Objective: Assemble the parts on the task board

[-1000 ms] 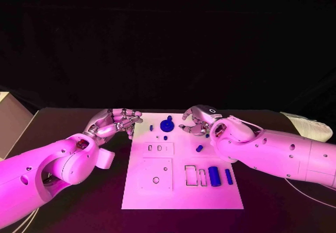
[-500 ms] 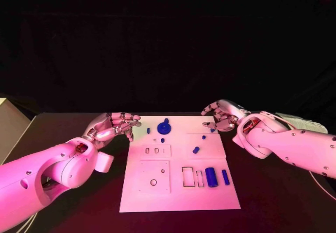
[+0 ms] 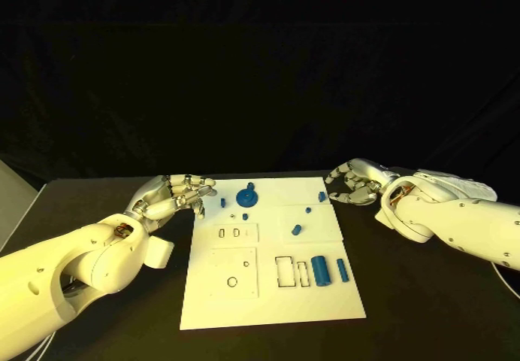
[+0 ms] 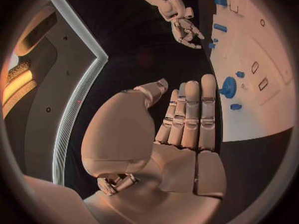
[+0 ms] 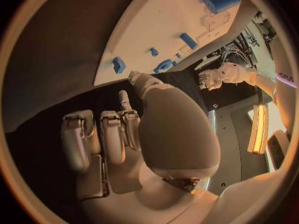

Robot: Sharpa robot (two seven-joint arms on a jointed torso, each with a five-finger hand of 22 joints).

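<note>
L hand (image 4: 181,149) fingers straight, pressed together per wrist cam; R hand (image 3: 355,180) fingers curled, empty, beside task board (image 3: 271,301).

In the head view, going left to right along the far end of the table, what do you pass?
Left robot hand → round blue part on the task board → small blue part near the board's right edge → right robot hand.

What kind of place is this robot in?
Probably a robot lab or test room: a black table against a dark backdrop, a white task board with small blue parts, and a lit wall panel.
</note>
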